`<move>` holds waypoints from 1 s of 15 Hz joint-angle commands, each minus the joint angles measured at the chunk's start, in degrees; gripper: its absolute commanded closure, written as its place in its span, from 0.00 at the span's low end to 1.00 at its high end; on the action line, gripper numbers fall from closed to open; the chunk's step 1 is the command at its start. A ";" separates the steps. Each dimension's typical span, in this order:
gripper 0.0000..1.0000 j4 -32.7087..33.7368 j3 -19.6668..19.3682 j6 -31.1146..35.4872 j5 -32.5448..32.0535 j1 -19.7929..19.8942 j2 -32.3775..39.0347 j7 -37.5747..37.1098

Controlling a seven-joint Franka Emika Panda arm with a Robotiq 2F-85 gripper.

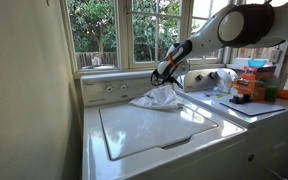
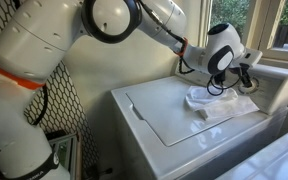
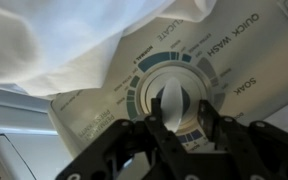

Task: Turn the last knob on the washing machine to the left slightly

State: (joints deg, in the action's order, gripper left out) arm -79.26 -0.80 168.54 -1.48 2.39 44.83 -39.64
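Note:
The washing machine is white with a broad flat lid, seen in both exterior views. Its cream control panel runs along the back. In the wrist view the dial knob has a pale blade handle and a ring of printed cycle labels. My gripper straddles the blade, with its black fingers closed in on either side. In the exterior views the gripper presses against the panel's end, just above a crumpled white cloth.
The cloth also covers the upper left of the wrist view. Another white appliance stands beside the machine and carries an orange box and other items. A window is behind the panel, and a wall runs along the machine's side.

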 commanded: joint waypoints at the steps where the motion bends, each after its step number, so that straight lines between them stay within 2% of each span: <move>1: 0.83 3.19 2.66 1.58 4.78 0.07 2.92 10.83; 6: 0.83 2.33 3.17 3.07 6.93 0.17 2.50 21.67; 15: 0.83 -0.12 6.12 7.94 5.42 1.84 1.90 35.26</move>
State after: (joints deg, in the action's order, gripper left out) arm -81.37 1.52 171.84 3.31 3.82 44.54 -9.66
